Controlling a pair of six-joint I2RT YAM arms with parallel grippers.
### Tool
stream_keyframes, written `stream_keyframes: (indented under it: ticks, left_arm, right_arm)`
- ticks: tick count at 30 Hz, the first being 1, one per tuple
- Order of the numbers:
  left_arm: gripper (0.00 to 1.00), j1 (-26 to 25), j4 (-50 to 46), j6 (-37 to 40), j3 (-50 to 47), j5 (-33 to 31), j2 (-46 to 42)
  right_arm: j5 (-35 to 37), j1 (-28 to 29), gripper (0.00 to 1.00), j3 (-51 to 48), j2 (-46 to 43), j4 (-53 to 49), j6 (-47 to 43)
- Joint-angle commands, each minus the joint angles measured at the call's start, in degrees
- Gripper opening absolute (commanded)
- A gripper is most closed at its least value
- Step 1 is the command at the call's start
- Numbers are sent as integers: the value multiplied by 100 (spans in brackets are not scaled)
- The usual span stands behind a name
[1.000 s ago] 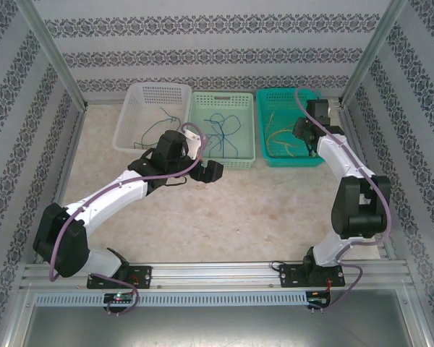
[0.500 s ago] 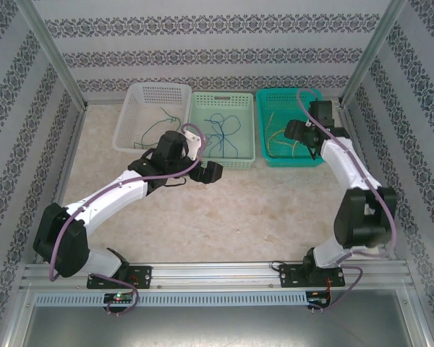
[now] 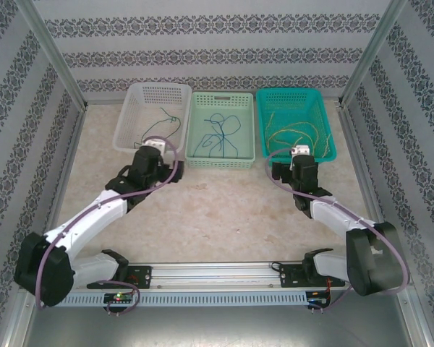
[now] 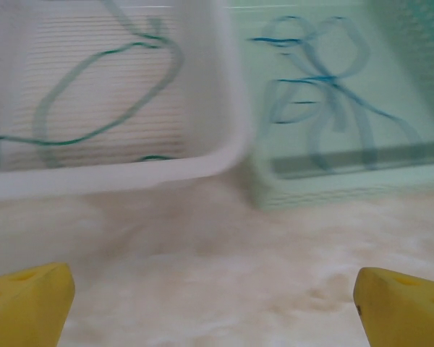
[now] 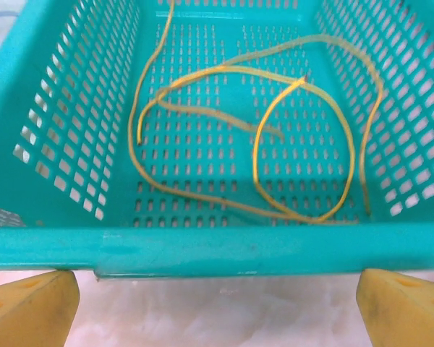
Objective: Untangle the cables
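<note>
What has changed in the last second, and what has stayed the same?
The right gripper came back out of the teal basket, open and empty. The left gripper drew back leftward, open. The yellow cable, blue cable and green cable stay in their baskets.

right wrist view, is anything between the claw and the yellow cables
Yes. The near wall of the teal perforated plastic basket stands between the open right claw and the thin yellow cables lying on its floor. Over the rim, nothing visible blocks the way.
</note>
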Motion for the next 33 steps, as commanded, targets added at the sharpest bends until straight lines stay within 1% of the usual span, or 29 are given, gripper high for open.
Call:
stream_keyframes:
  ticks: [1,2,3,5,8,11,15,17,18,19,20,23,24,25,27,28,29,30,31,32,33]
  left_arm:
    - [99,310,274,382,-306,-645,-343]
    - [99,395,335,475,-376,-762,-414]
    - [99,502,426,575,-451,-837,-463]
    - [99,667,645,725,-588,-1046,-496]
    - [99,1012,731,675,-601,-1543,-387]
    - [99,1234,695,632,-498,-1513,-266]
    - [99,1378,1050,798,-569,-1412,-122]
    - [99,1459,1190,766,-598,-1336,-34]
    - [99,1495,1230,736,-610,-1339,8]
    - [99,1529,1257,717,-605,-1329,48]
    - [99,1542,1281,711,-610,-1307,78]
    - [99,1588,1401,728,-663,-1208,132]
    - [99,1604,1433,737,-686,-1195,142]
    - [99,1619,1442,737,-695,-1186,138]
    - [99,1639,1459,771,-717,-1181,121]
    - [99,1661,1506,802,-734,-1164,123]
    - [99,1675,1563,833,-756,-1150,113]
    - [99,1700,1667,872,-807,-1102,95]
    - [99,1740,1793,916,-856,-1026,98]
    - [99,1770,1901,966,-905,-935,96]
    - [99,1810,2016,1019,-960,-840,104]
  right_arm:
    - [498,33,98,53,138,1355,-415]
    - [412,19,98,39,156,1465,-474]
    - [433,18,98,-16,242,1797,-553]
    - [346,-41,98,77,353,1834,-587]
    - [-4,-7,98,105,280,1599,-658]
    - [-21,49,98,-260,-94,1687,-605]
    - [50,-115,98,-673,-431,1708,-569]
    - [20,-231,98,-1027,-235,1974,-387]
    - [119,-222,98,-1135,-141,2283,-385]
    - [59,-222,98,-1096,-214,2139,-456]
    - [37,-264,98,-1071,-152,2271,-450]
    - [71,-341,98,-866,385,2489,-555]
    - [55,-343,98,-607,497,2394,-676]
    - [-112,-393,98,-552,690,2466,-789]
    - [-208,-497,98,-544,1260,3212,-745]
    - [-221,-638,98,-419,1288,2963,-578]
    - [-498,-838,98,-366,1235,2678,-415]
    - [-708,-988,98,-506,1389,2986,-282]
    - [-787,-1020,98,-722,1631,3753,-271]
    - [-826,-1019,98,-716,1652,3875,-282]
    - [-943,-1017,98,-578,1478,3304,-340]
